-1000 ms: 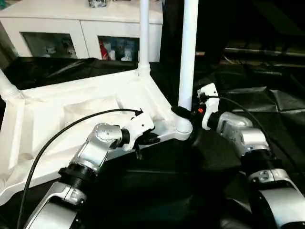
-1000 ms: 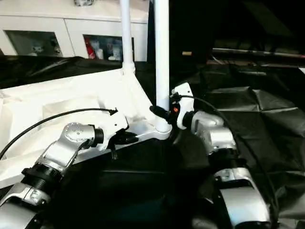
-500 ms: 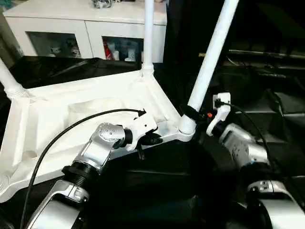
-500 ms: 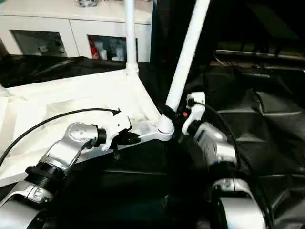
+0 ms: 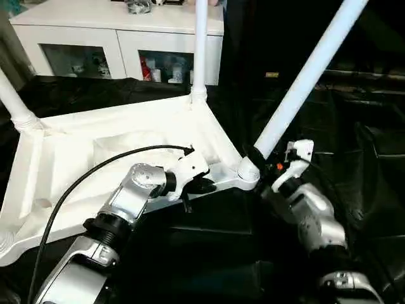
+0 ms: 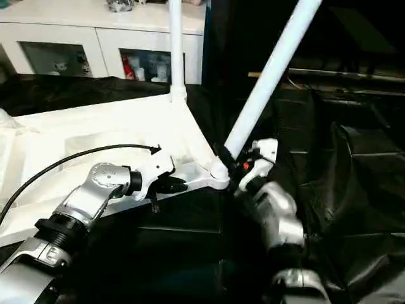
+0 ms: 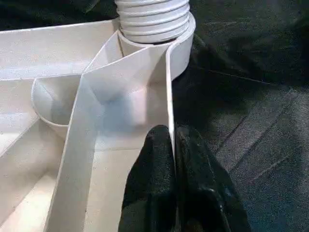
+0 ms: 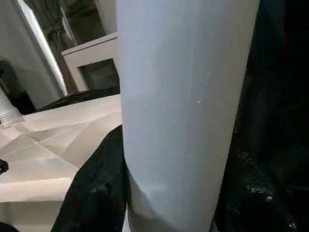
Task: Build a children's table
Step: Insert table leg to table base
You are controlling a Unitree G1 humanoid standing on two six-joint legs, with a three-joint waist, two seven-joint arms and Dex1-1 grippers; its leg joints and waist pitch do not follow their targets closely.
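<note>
White plastic rim of the tabletop [image 5: 126, 136], upside down on the black work table [image 5: 367, 164], is pinched by the closed left gripper [image 7: 173, 145] at its near edge. The right gripper [image 6: 235, 166] clasps the near-corner leg [image 5: 304, 82], which now leans right instead of upright, so its seating seems unfinished. Free room lies rightward; the far-corner leg [image 5: 200, 44] stands upright

lab, black-draped table [image 5: 354, 164], display cabinet [image 5: 114, 38]
</note>
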